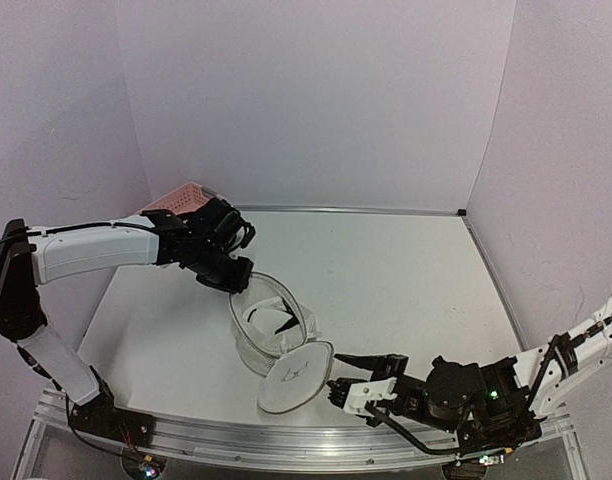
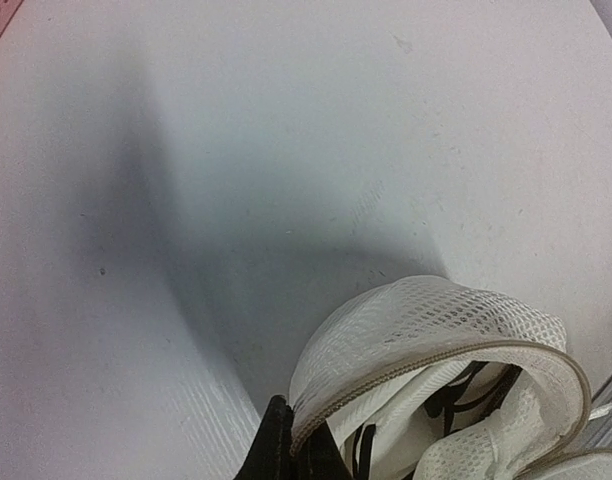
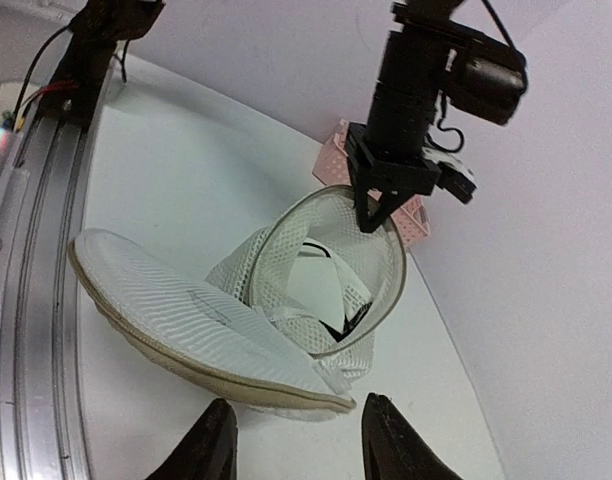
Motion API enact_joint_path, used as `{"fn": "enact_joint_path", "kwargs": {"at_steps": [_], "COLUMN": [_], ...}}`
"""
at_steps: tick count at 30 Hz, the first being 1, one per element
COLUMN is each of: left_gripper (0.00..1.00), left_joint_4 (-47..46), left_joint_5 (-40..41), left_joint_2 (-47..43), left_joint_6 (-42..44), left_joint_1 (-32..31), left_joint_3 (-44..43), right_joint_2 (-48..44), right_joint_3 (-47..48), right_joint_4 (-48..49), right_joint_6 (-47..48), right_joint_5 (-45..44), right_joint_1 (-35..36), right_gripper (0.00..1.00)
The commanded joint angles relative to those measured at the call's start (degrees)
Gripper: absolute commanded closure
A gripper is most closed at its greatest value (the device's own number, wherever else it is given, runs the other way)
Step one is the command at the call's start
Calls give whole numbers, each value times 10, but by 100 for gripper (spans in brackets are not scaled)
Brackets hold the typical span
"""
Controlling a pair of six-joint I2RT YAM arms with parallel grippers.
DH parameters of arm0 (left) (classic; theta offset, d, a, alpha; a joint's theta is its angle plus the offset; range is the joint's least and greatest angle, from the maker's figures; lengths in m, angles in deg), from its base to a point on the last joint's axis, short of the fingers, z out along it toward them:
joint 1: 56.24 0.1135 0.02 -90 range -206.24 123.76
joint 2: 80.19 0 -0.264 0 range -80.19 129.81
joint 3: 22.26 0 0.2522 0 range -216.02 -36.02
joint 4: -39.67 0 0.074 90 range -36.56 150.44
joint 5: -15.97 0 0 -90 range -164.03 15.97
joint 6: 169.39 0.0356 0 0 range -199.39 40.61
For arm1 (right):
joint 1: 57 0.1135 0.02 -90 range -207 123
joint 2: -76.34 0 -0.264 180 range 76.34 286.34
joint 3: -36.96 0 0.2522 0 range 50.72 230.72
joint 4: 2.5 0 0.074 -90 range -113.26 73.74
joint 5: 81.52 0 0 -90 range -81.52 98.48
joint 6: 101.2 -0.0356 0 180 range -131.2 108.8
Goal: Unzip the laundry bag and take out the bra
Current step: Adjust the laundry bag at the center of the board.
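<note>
The laundry bag (image 1: pixel 248 338) stands unzipped mid-table, its round mesh lid (image 1: pixel 294 375) flopped down toward the near edge. Inside the open mouth lies the bra (image 1: pixel 276 322), white with dark straps, which also shows in the left wrist view (image 2: pixel 456 400) and the right wrist view (image 3: pixel 316 290). My left gripper (image 1: pixel 236 280) is shut on the far zip rim of the bag (image 2: pixel 426 350), which is pinched between its black fingertips (image 2: pixel 278 440). My right gripper (image 1: pixel 336 378) stands open just short of the lid's edge (image 3: pixel 176 310). Nothing lies between its fingers (image 3: pixel 211 445).
A pink slotted basket (image 1: pixel 181 197) sits at the back left corner behind the left arm, and shows beside the left gripper (image 3: pixel 374 215) in the right wrist view. Walls close in the table on three sides. A metal rail (image 1: pixel 286 440) runs along the near edge.
</note>
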Motion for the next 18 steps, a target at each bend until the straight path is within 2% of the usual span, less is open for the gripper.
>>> {"fn": "enact_joint_path", "kwargs": {"at_steps": [1,7,12,18], "left_gripper": [100,100,100,100], "left_joint_4": [-3,-5,-8,-10], "left_joint_5": [42,58,27,-24], "left_joint_2": [-16,-32,-47,-57], "left_joint_6": [-22,-41,-52,-47], "left_joint_1": [22,33,32,20], "left_joint_3": [-13,6,22,39], "right_joint_2": [-44,-68,-45,13], "right_joint_3": [-2,-6,64,181], "right_joint_4": [-42,-97,-170,-254], "right_joint_6": [-126,-238,-351,-425], "right_joint_5": [-45,-86,-74,57], "right_joint_1": [3,2,-12,-75], "right_gripper": [54,47,34,32]}}
